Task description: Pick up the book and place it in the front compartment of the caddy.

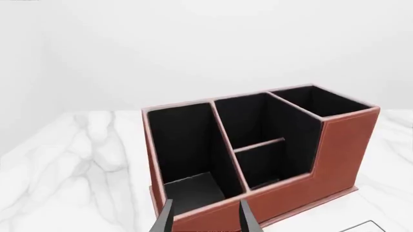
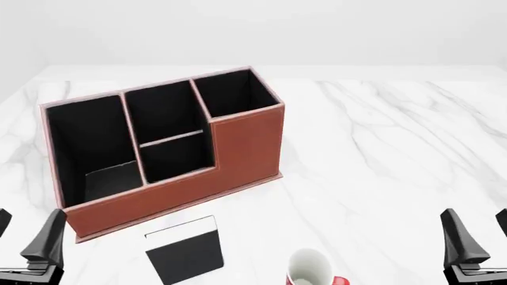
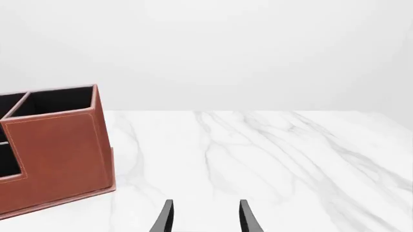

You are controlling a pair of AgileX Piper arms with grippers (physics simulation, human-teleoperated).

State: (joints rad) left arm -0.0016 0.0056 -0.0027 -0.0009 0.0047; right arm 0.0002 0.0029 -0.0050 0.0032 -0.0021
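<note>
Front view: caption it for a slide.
Black book stands upright before the brown caddy, mug beside it, both end effectors open and apart.

My workspace is a white marble table (image 2: pixel 396 148) veined with soft grey streaks that run diagonally across its top. Its far edge meets a plain pale grey-white backdrop (image 2: pixel 317 29) with no seams, windows or furniture that I can make out; from my wrist cameras the same blank wall (image 3: pixel 258 48) fills everything above the tabletop. In my left wrist view the table's corner (image 1: pixel 71 118) shows against that backdrop. The light is even and diffuse, throwing only faint, soft shadows on the marble, with no visible lamp or source
</note>
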